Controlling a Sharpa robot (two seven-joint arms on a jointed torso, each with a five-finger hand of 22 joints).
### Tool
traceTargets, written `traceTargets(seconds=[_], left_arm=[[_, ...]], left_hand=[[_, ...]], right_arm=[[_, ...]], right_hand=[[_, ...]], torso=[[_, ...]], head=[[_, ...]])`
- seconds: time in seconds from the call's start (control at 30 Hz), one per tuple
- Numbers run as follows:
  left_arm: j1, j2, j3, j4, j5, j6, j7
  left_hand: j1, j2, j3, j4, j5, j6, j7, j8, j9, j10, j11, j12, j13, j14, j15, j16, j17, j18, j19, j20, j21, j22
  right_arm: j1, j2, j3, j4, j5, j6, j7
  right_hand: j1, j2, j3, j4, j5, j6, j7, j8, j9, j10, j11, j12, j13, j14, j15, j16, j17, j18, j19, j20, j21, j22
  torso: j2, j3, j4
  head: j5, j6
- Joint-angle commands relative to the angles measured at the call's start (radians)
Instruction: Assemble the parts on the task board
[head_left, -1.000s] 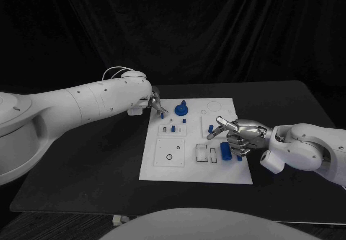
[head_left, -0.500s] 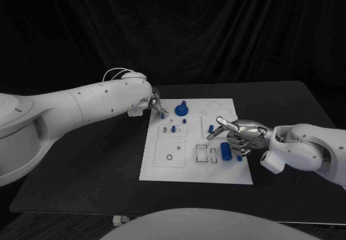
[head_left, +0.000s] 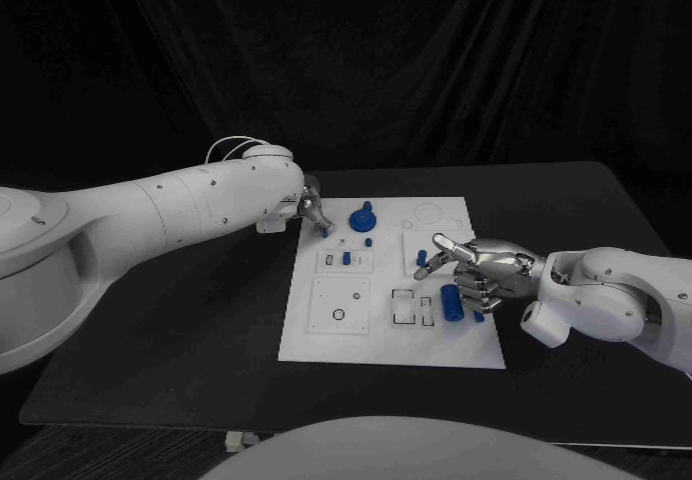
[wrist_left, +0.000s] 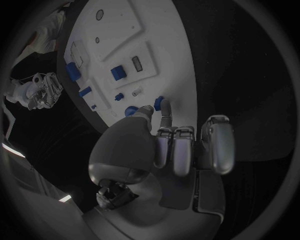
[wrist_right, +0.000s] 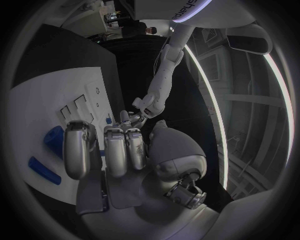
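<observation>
Black table (head_left: 216, 330), white task board (head_left: 339, 345) between two hands.
Left hand (head_left: 310, 212) pinches a small blue part (wrist_left: 159, 103) at its fingertips; right hand (head_left: 483, 272) hovers, fingers curled, grip unclear.

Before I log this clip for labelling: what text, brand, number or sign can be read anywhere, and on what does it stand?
"sharp": the start of a brand name, its end cut off, on a white arm at the rim of the right wrist view.
Task board: outlines and cut-outs, no readable writing.
Blue parts: no marks legible.
</observation>
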Motion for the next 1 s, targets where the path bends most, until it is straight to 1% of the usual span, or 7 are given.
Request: traceTargets(seconds=[0.03,0.2,0.27,0.57,0.67,0.7,1.0], left_arm=[[-0.002,0.004,0.001,-0.001,0.001,-0.003,0.023],[-0.003,0.006,0.001,-0.003,0.001,0.001,0.024],[-0.003,0.007,0.001,-0.003,0.001,0.002,0.024],[-0.003,0.007,0.001,-0.003,0.001,0.004,0.026],[-0.003,0.007,0.001,-0.003,0.001,0.004,0.025],[-0.003,0.007,0.001,-0.003,0.001,0.004,0.025],[-0.003,0.006,0.001,-0.002,0.001,0.006,0.018]], left_hand=[[0.01,0.002,0.005,-0.001,0.007,0.006,-0.001,-0.003,-0.001,0.108,0.0,0.0,0.263,0.108,0.002,0.007,0.263,0.009,0.036,0.004,-0.005,0.202],[0.019,-0.002,0.013,-0.003,0.019,0.011,-0.002,-0.002,0.0,0.108,-0.001,0.0,0.263,0.108,0.001,0.007,0.263,0.009,0.036,0.003,-0.005,0.202],[0.025,-0.004,0.019,-0.004,0.029,0.014,-0.004,-0.001,0.001,0.108,-0.003,0.0,0.263,0.108,0.0,0.007,0.263,0.009,0.036,0.002,-0.005,0.202],[0.04,-0.012,0.032,-0.008,0.038,0.021,-0.008,0.005,0.006,0.108,-0.006,0.0,0.263,0.108,-0.002,0.007,0.263,0.01,0.035,0.0,-0.006,0.201],[0.055,-0.017,0.05,-0.012,0.027,0.02,-0.01,0.007,0.009,0.108,-0.008,0.0,0.263,0.108,-0.005,0.007,0.263,0.01,0.036,-0.002,-0.006,0.201],[0.064,-0.021,0.066,-0.012,0.006,0.019,-0.011,0.008,0.011,0.108,-0.009,0.0,0.263,0.108,-0.006,0.007,0.263,0.01,0.036,-0.003,-0.006,0.201],[0.08,-0.035,0.097,-0.015,0.003,0.019,-0.013,0.01,0.015,0.108,-0.011,0.0,0.263,0.108,-0.008,0.007,0.263,0.01,0.036,-0.005,-0.007,0.201]], right_arm=[[-0.002,-0.001,0.0,0.004,-0.001,0.012,-0.01],[-0.002,-0.002,0.0,0.006,-0.001,0.012,-0.01],[-0.002,-0.002,0.0,0.006,-0.001,0.011,-0.01],[-0.002,-0.003,0.0,0.006,-0.001,0.011,-0.012],[-0.002,-0.003,0.0,0.007,-0.001,0.012,-0.012],[-0.002,-0.002,0.0,0.007,-0.001,0.011,-0.013],[-0.002,-0.003,0.0,0.007,-0.001,0.011,-0.014]], right_hand=[[-0.007,0.001,0.006,-0.002,-0.002,-0.005,0.003,0.004,-0.001,0.104,0.006,0.003,0.263,0.098,0.008,-0.005,0.238,0.007,0.02,0.007,-0.006,0.205],[-0.007,0.001,0.006,-0.002,-0.002,-0.005,0.003,0.004,-0.001,0.104,0.006,0.003,0.263,0.098,0.008,-0.005,0.238,0.007,0.02,0.007,-0.006,0.205],[-0.007,0.001,0.006,-0.002,-0.002,-0.005,0.003,0.004,-0.001,0.104,0.006,0.003,0.263,0.098,0.008,-0.005,0.238,0.007,0.02,0.007,-0.006,0.205],[-0.008,0.001,0.007,-0.003,-0.001,-0.004,0.003,0.005,-0.001,0.104,0.006,0.003,0.263,0.097,0.008,-0.006,0.235,0.007,0.018,0.007,-0.008,0.204],[-0.008,0.001,0.007,-0.003,-0.001,-0.004,0.003,0.005,-0.001,0.104,0.006,0.003,0.263,0.097,0.008,-0.006,0.234,0.008,0.017,0.007,-0.009,0.203],[-0.008,0.001,0.007,-0.003,-0.001,-0.004,0.003,0.005,-0.001,0.104,0.006,0.003,0.263,0.097,0.008,-0.006,0.234,0.008,0.017,0.007,-0.009,0.203],[-0.008,0.001,0.008,-0.002,-0.002,-0.004,0.003,0.005,-0.002,0.104,0.006,0.003,0.263,0.096,0.008,-0.007,0.231,0.009,0.015,0.007,-0.012,0.202]], torso=[[0.0,0.0001,0.0],[0.0,0.0002,0.0001],[0.0,0.0001,0.0],[0.0,0.0,0.0],[0.0,-0.0001,-0.0002],[0.0,0.0002,-0.0002],[0.0,0.0001,0.0001]], head=[[0.0,0.0],[0.0,0.0],[0.0,0.0],[0.0,0.0],[0.0,0.0],[0.0,0.0],[0.002,0.0]])
